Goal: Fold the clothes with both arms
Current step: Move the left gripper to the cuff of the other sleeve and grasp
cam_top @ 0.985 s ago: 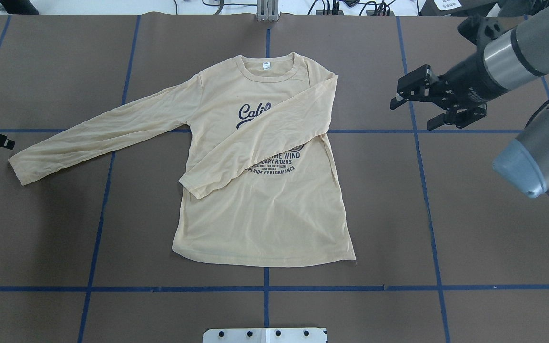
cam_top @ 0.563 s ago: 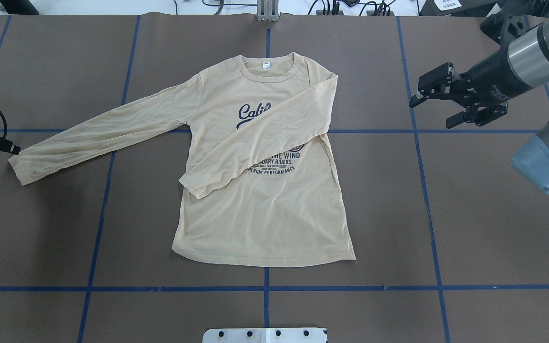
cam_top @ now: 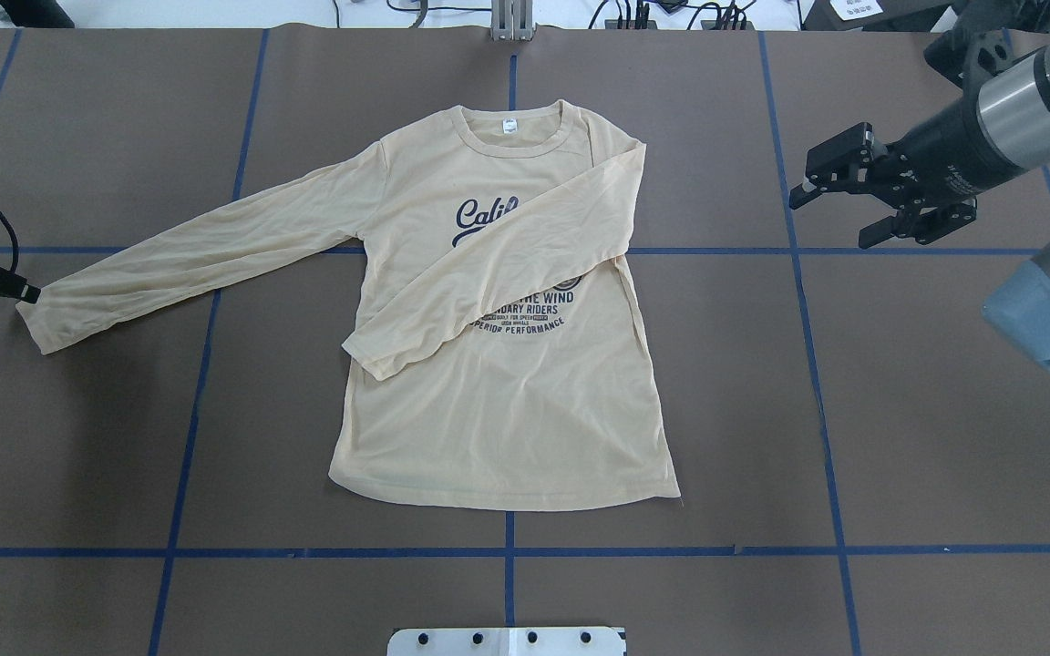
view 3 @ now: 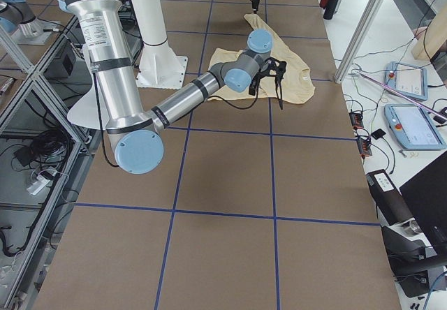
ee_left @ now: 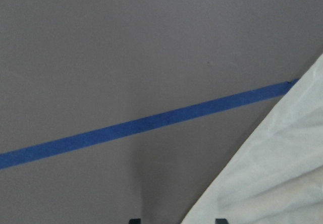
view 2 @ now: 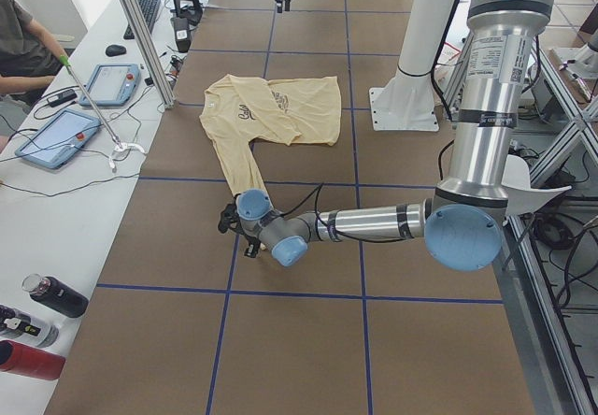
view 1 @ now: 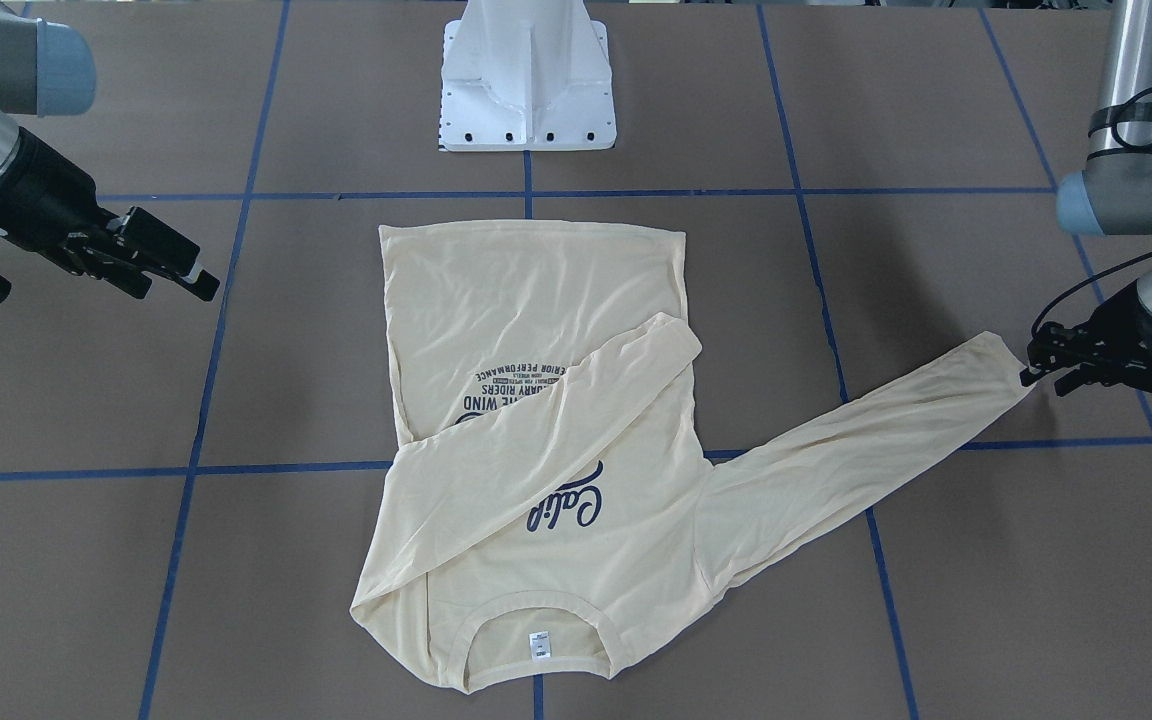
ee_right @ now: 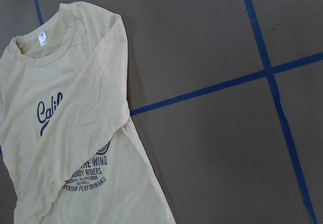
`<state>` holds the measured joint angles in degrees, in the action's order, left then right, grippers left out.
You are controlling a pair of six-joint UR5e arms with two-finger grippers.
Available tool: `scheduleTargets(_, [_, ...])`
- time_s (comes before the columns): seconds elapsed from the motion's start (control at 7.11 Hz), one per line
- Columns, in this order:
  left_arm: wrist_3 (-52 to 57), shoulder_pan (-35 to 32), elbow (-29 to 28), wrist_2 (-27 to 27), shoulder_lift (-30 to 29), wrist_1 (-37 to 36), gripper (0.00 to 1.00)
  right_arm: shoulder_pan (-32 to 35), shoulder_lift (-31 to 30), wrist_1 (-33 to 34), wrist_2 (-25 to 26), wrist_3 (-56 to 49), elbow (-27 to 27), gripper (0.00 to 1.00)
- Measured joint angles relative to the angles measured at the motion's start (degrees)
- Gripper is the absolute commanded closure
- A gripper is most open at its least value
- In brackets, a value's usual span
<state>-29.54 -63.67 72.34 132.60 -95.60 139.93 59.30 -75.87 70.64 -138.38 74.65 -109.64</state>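
Cream shirt (cam_top: 507, 410) printed "Calif", "PERFORMANCE", left jaws apart beside cuff (cam_top: 36, 322), right jaws apart

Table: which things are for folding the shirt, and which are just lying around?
For folding: shirt, left arm, right arm.
Just lying about: bottles, tablets.

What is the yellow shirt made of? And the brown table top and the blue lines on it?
The shirt looks like thin, soft knit cloth, maybe cotton: it wrinkles and lies limp. The table cover seems to be matte brown paper or card, flat and without shine. The blue lines look like stuck-on tape, slightly uneven.
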Motion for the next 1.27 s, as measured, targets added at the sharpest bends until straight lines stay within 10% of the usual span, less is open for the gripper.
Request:
scheduleTargets(0.28, [0.0,0.7,-0.1,0.0,0.1,-0.3,0.66,0.0,0.0,0.0,-0.2,-0.1,0.2,0.00])
scheduleTargets(0.42, [-0.1,0.8,-0.2,0.0,0.1,-0.4,1.00,0.0,0.0,0.0,-0.3,-0.1,0.2,0.00])
scheduleTargets(1.27, [-1.5,0.4,8.3,6.4,-1.5,-6.6,1.00,1.6,-0.3,0.1,-1.2,-0.5,0.1,0.00])
